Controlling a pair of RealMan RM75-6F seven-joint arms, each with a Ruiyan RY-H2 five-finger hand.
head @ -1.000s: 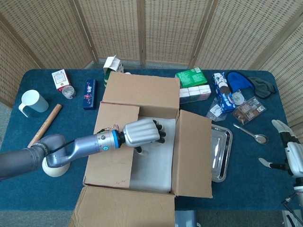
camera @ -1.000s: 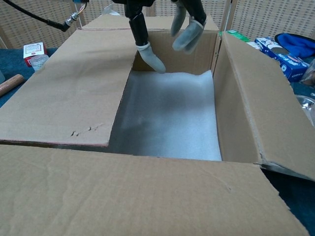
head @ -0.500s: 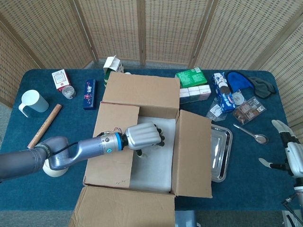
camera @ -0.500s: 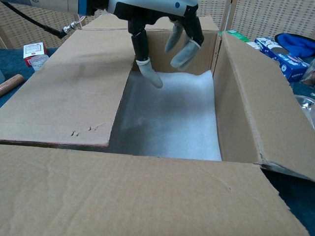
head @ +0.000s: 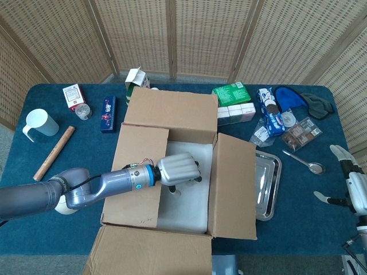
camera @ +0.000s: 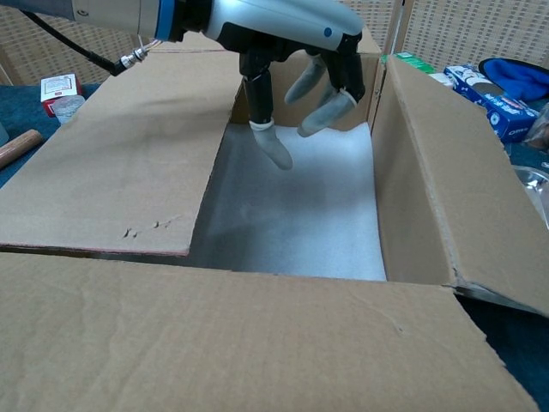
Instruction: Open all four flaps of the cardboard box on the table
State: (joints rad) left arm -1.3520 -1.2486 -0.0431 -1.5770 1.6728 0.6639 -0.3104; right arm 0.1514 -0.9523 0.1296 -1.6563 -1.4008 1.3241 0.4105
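Nearest me, the cardboard box point(head: 172, 183) sits mid-surface, its 6 o'clock flap folded out. My left hand point(head: 178, 170) hovers over the opening, fingers point(camera: 276, 146) loosely spread, holding nothing. The 9 o'clock flap point(head: 137, 172) lies inward; I'd hook it next. My right hand point(head: 350, 186) idles open at 3 o'clock.

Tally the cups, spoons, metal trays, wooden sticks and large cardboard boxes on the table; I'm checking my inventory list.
white cup: 1
spoon: 1
metal tray: 1
wooden stick: 1
cardboard box: 1
Total: 5
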